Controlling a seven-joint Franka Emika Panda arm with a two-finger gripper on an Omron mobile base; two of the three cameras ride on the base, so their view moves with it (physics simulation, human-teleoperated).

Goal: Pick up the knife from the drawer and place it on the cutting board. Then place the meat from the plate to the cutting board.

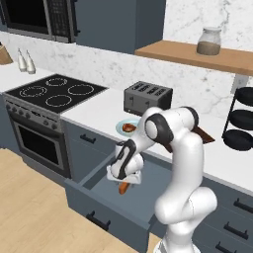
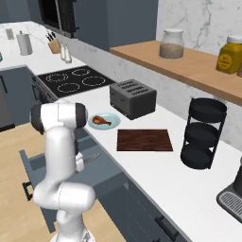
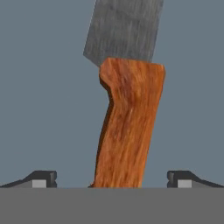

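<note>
Fingers (image 3: 112, 179) spread wide open, one on each side of the knife (image 3: 127, 122) handle, knife lying flat in the pulled-out drawer (image 1: 99, 195).

Toaster (image 2: 133, 98) by stove (image 1: 55, 92); jar (image 2: 171, 44), maybe grain, on shelf (image 2: 198, 68).

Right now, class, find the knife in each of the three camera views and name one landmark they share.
Left base view: the knife is low centre, its orange handle poking out under the hand, inside the open drawer.
Right base view: its grey blade shows left of centre, beside the arm, over the drawer.
Hand view: the knife fills the centre, handle between the open fingers.
Shared landmark: the drawer floor.
</note>
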